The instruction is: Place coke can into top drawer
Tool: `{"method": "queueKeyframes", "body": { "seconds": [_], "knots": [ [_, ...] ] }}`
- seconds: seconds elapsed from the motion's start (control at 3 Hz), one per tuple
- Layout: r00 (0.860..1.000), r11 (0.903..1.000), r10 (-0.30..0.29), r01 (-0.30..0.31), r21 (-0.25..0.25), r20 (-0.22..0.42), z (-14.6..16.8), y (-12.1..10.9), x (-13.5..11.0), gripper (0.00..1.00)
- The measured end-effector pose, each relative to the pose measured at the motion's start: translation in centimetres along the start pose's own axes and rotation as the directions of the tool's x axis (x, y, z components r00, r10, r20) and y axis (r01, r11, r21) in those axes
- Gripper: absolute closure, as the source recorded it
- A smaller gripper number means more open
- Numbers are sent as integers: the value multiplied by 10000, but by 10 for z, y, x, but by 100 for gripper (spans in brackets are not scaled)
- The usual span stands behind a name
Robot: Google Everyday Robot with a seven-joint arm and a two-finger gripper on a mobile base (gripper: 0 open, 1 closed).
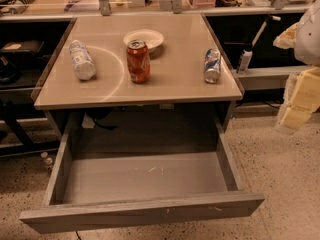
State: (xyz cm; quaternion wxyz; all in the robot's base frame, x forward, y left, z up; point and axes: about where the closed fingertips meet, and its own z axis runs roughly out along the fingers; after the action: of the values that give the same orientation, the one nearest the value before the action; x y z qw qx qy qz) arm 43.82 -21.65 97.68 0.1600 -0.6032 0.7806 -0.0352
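The coke can (pixel 138 61), red-orange with a silver top, stands upright near the middle of the cabinet's countertop (pixel 170 86). The top drawer (pixel 145 212) is pulled wide open below the counter, and its grey inside is bare. My gripper (pixel 298 103) shows as pale yellow blocks at the far right edge of the camera view. It is off the cabinet's right side, well above counter height, well away from the can, with nothing seen in it.
A clear white-labelled bottle (pixel 82 59) lies on the counter's left. A blue-and-silver can (pixel 212 65) lies on its right. A white bowl (pixel 145 37) sits just behind the coke can. Shelves and clutter stand behind and to both sides. The floor is speckled.
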Motion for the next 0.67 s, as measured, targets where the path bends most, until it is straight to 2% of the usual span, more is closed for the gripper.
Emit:
{"method": "queueKeyframes", "body": {
  "seconds": [0.33, 0.67],
  "knots": [
    [10000, 10000, 0, 0, 0, 0, 0, 0, 0, 0],
    [9989, 9994, 256, -247, -235, 385, 6, -1, -5, 0]
  ]
}}
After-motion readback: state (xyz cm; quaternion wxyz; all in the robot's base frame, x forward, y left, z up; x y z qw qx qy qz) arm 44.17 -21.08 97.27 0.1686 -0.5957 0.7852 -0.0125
